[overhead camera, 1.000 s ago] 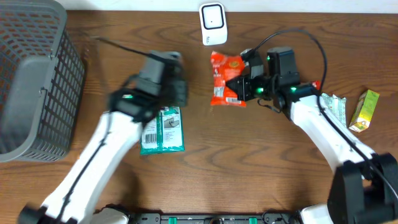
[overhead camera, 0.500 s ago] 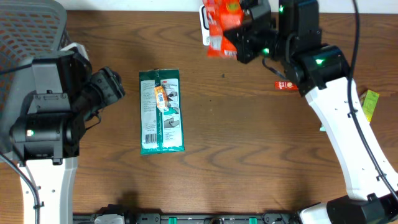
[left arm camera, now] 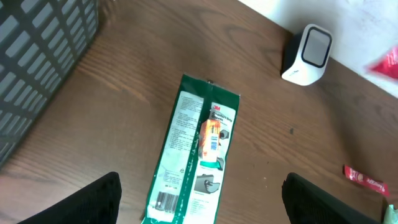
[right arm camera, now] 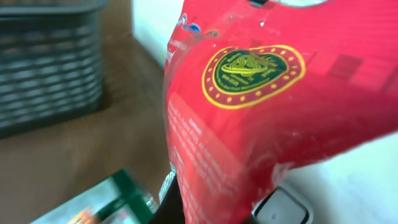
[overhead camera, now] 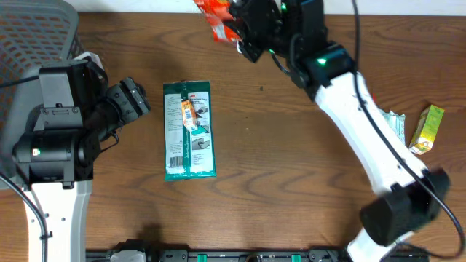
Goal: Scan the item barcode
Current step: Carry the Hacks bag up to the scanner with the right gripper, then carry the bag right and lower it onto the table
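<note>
Red pouch (overhead camera: 217, 20) is off the table, pinched in the right gripper (overhead camera: 237, 29) at 12 o'clock of the overhead view, slightly toward 11, over the far table edge. Right fingers are clenched on it. Right wrist cam is about half pouch (right arm camera: 261, 112): round green-and-gold emblem facing the lens, white print down its 7 o'clock side. Can't make out a barcode on the face shown.

White scanner (left arm camera: 308, 55) stands at 1 o'clock in the left wrist view, near the far edge. Overhead has it hidden under the right gripper and pouch. Right wrist cam shows a pale rounded corner at 5 o'clock below the pouch; can't tell whether that's the same unit.

Left gripper (overhead camera: 133, 104) is at 9 o'clock overhead, fingers spread wide, gripping nothing. Its dark fingertips (left arm camera: 93, 199) sit in the bottom corners of its own cam.

Green packet (overhead camera: 189, 131) lies flat on the wooden table (overhead camera: 291, 182), at 3 o'clock of the left gripper and apart from it. Long axis runs 12 to 6, with a small orange-wrapped item lying on its middle.

Grey mesh basket (overhead camera: 36, 44) is in the 10 o'clock corner. Small red sachet (left arm camera: 365, 179) is on the table at 4 o'clock in the left wrist view. Yellow-green carton (overhead camera: 426, 129) and silvery-green wrapper (overhead camera: 393, 124) are at 3 o'clock overhead, just beside each other.
</note>
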Tool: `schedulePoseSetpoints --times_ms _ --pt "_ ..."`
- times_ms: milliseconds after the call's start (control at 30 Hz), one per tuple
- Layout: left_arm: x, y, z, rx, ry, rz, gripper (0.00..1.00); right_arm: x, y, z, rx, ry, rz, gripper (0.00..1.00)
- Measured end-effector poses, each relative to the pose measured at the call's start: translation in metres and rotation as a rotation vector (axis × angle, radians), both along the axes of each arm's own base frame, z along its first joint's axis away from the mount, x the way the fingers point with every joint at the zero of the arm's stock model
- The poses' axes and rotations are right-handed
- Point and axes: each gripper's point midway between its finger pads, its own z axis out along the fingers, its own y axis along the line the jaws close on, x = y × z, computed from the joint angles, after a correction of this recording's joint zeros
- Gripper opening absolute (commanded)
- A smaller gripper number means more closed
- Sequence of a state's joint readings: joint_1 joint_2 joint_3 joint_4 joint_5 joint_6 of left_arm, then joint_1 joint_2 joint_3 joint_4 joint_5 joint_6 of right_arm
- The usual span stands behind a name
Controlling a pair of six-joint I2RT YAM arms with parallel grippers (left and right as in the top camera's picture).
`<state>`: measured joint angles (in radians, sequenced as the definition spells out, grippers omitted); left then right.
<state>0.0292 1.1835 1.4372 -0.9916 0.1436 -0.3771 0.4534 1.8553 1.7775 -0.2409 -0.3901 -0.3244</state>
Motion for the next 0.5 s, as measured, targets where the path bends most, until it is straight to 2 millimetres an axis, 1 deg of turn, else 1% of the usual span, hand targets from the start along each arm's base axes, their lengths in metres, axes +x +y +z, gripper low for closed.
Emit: schedulePoseSetpoints --times_ms 100,167,300,400,500 --pt "0.0 0.0 0.0 0.0 0.0 0.0 0.84 0.027 0.007 -0.007 0.042 -0.062 -0.038 0.01" --pt "0.0 0.0 0.0 0.0 0.001 0.0 0.84 0.048 0.011 -0.015 0.065 -0.11 -0.074 0.01" --pt "0.0 0.0 0.0 0.0 0.001 0.0 0.85 0.079 0.014 -0.033 0.098 -0.183 -0.134 0.01" --pt "0.0 0.0 0.0 0.0 0.0 0.0 0.84 0.098 0.01 -0.048 0.121 -0.226 -0.166 0.01" --pt "0.0 0.0 0.0 0.0 0.0 0.0 0.85 0.117 -0.001 -0.063 0.137 -0.263 -0.212 0.01"
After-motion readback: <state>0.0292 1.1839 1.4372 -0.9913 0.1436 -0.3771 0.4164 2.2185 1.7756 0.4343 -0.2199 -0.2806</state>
